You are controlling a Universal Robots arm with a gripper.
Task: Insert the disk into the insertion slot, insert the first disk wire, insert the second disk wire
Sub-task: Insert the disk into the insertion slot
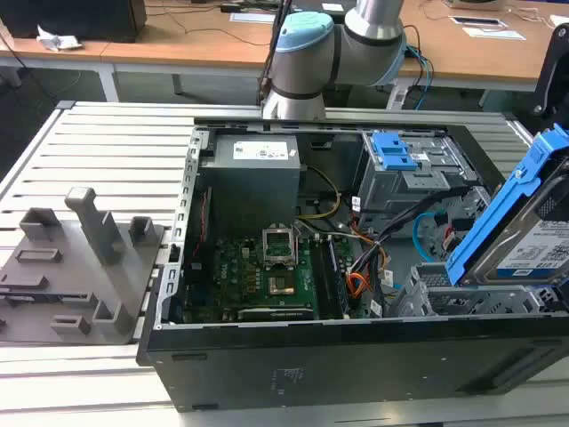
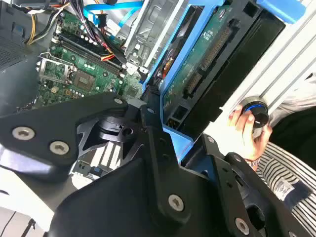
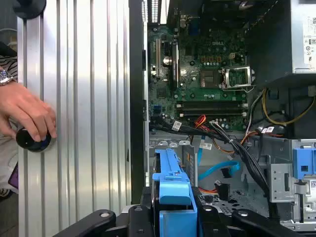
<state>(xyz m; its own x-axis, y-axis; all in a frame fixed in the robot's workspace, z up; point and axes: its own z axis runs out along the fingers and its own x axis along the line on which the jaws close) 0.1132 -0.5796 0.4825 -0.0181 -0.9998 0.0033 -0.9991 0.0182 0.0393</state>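
Disk [image 1: 533, 233] in jaws — tilted, above insertion slot [image 1: 440, 289]

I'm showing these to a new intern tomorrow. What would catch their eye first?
The disk in its bright blue caddy stands out, tilted above the open computer case at the exterior view's right, clamped in the gripper. Then the green motherboard on the case floor, and in the first wrist view a person's hand on a dark round knob on the ribbed metal table beside the case.
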